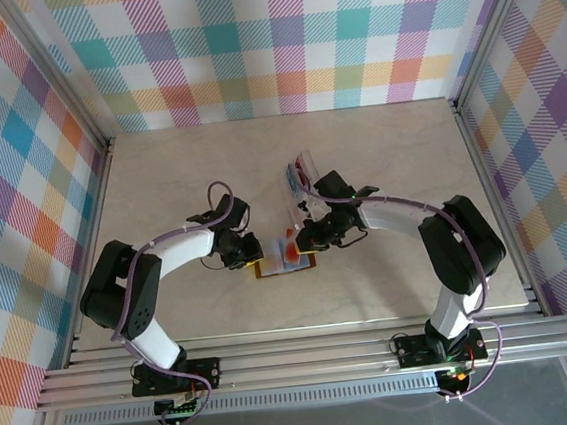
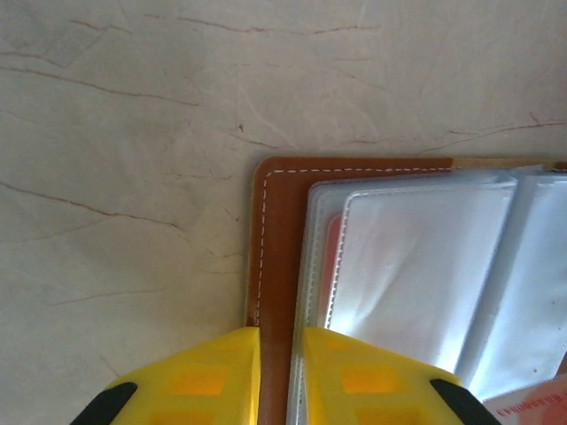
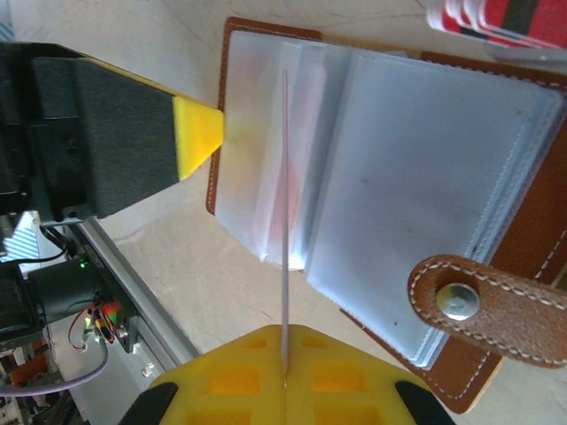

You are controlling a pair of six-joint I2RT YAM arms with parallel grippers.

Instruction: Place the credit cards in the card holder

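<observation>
Top external: left gripper (image 1: 250, 254) and right gripper (image 1: 303, 241) meet over the open card holder (image 1: 284, 263), mid-counter (image 1: 180, 182).

Left wrist: jaws narrowly apart astride the holder's left edge; grip cannot be confirmed.

Right wrist: jaws clamped on a credit card (image 3: 285, 177), edge-on above the clear pockets.

Step in hand is judged to be insertion. Next, align the card with a pocket mouth and slide it in.

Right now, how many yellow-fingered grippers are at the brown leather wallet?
2. The left gripper sits at the wallet's left edge, fingers slightly apart; the right gripper pinches a thin card edge-on above its clear pockets. None seems hidden.
</observation>
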